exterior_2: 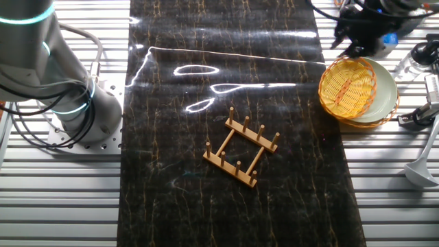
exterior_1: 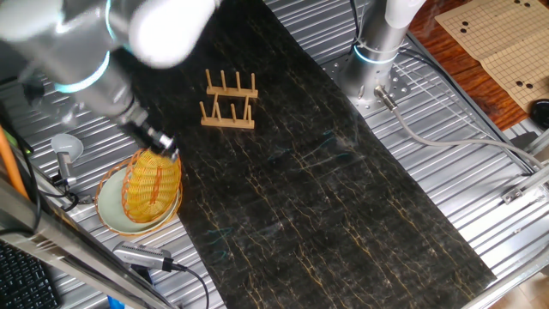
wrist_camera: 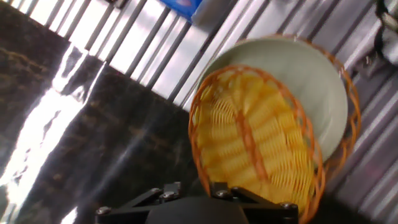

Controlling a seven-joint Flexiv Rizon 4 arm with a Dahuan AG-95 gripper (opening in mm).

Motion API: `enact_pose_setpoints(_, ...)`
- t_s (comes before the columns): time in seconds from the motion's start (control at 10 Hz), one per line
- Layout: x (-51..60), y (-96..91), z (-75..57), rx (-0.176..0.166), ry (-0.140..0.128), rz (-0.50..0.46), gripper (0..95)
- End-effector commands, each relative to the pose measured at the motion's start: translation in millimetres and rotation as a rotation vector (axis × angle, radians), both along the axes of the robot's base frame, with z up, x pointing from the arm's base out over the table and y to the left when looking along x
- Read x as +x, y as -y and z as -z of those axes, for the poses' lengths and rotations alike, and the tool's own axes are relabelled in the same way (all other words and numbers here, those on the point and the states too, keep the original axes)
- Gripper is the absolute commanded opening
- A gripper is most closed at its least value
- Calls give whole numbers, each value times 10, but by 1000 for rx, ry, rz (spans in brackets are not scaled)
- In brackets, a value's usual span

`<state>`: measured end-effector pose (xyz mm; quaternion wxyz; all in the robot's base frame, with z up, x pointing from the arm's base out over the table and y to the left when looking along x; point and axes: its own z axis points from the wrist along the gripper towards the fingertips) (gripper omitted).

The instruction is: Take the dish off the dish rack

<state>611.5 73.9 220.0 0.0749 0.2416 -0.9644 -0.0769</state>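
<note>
Dish (wrist_camera: 255, 143) just beneath gripper (exterior_1: 163, 146), tilted on green plate (exterior_2: 384, 92), jaw state unclear

Gripper (exterior_1: 163, 143) fingertips are hidden: in the hand view only the base shows at the bottom edge, so finger spacing can't be read. In the other fixed view it's dark and cut by the top edge. The arm (exterior_1: 86, 43) is blurred. The dish (wrist_camera: 255, 146) hides part of the green plate (wrist_camera: 311, 81).
</note>
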Motion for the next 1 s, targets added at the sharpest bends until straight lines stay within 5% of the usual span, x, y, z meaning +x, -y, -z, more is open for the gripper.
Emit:
enact_pose_setpoints(0.1, -601, 24, -347, -32, 2, 155, 0)
enact_pose_setpoints(0.3, -969, -19, -414, -40, 15, 189, 0)
enact_pose_setpoints(1.0, -1050, 104, -364, -19, 20, 217, 0)
